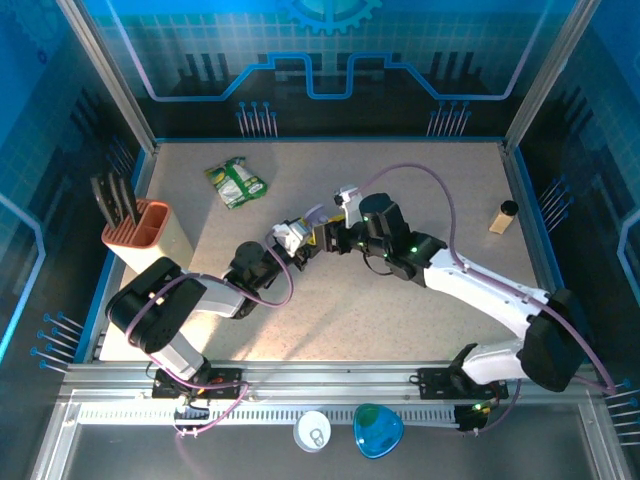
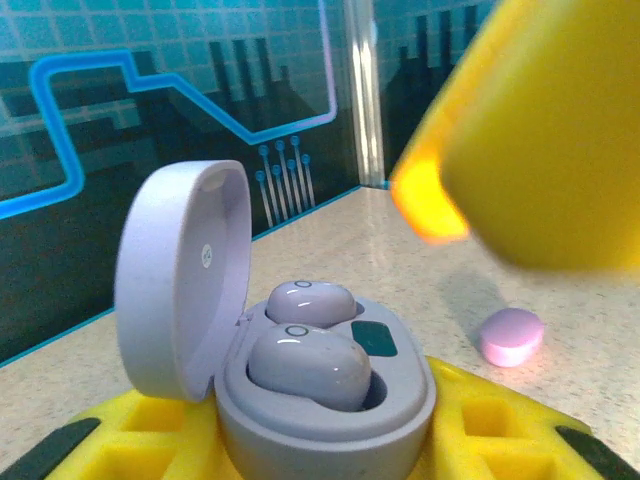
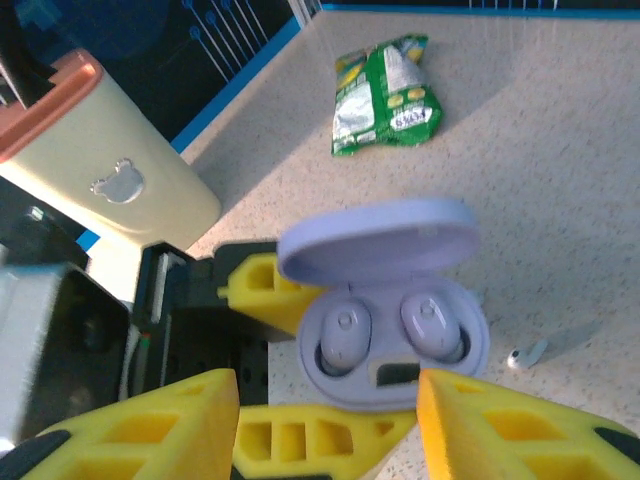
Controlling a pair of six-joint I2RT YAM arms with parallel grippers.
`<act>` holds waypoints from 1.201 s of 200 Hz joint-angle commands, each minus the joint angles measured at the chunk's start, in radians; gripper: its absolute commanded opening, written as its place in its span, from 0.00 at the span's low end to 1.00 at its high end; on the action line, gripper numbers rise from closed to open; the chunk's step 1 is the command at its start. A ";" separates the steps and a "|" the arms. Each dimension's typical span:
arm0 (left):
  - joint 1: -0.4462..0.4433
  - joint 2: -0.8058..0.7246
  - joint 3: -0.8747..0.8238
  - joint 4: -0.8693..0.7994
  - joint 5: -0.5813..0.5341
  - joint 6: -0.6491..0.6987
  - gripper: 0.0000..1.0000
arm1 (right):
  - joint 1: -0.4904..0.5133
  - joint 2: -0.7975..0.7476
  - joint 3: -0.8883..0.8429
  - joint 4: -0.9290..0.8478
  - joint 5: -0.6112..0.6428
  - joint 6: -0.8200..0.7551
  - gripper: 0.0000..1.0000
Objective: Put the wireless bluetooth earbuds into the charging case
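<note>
The left claw (image 2: 320,455) grips the open case (image 3: 375,238) at its base, apparently steadying it with wells upward; two lavender buds (image 3: 345,335) sit in the wells; the right claw (image 3: 322,405) hovers just before it, jaws apart, empty; a pink piece (image 2: 512,337) lies on the table (image 2: 600,300) nearby.

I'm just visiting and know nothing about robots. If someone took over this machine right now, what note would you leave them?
Left end effector: shut on the open case.
Right end effector: open, empty, beside the case.
Done: two buds sit in the case.
To do: lid is up, probably close it; a white bud and a pink piece lie loose on the table.
</note>
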 commanded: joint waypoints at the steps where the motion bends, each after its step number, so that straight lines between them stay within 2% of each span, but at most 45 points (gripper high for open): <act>1: -0.004 -0.048 -0.014 -0.043 0.113 0.035 0.32 | -0.013 -0.032 0.042 -0.042 0.026 -0.067 0.50; 24: -0.003 -0.077 -0.031 -0.076 0.177 0.058 0.32 | -0.018 -0.014 0.094 -0.092 0.029 -0.081 0.44; 44: -0.003 -0.107 -0.032 -0.129 0.226 0.070 0.33 | -0.021 0.018 0.144 -0.144 0.042 -0.086 0.34; 55: -0.003 -0.121 -0.033 -0.151 0.242 0.074 0.33 | -0.022 0.040 0.168 -0.173 0.035 -0.090 0.31; 89: -0.003 -0.146 -0.035 -0.163 0.240 0.068 0.33 | -0.024 0.099 0.218 -0.255 0.007 -0.099 0.32; 124: -0.003 -0.157 -0.023 -0.155 0.172 0.006 0.33 | -0.025 0.082 0.200 -0.277 -0.024 -0.109 0.33; 168: -0.003 -0.142 -0.020 -0.122 0.149 -0.017 0.33 | -0.043 0.003 0.142 -0.269 -0.035 -0.094 0.44; 178: -0.004 -0.140 -0.016 -0.119 0.158 -0.026 0.33 | -0.061 -0.024 0.115 -0.240 -0.052 -0.047 0.53; 187: -0.004 -0.139 -0.015 -0.111 0.167 -0.035 0.33 | -0.089 -0.050 0.078 -0.200 -0.100 0.001 0.63; 197: -0.004 -0.137 -0.014 -0.096 0.177 -0.047 0.33 | -0.127 -0.075 0.037 -0.158 -0.168 0.070 0.69; 214: -0.003 -0.138 -0.017 -0.065 0.196 -0.066 0.33 | -0.184 -0.107 -0.032 -0.076 -0.294 0.184 0.75; 240: -0.003 -0.142 -0.010 -0.035 0.227 -0.094 0.33 | -0.243 -0.109 -0.110 0.051 -0.475 0.339 0.77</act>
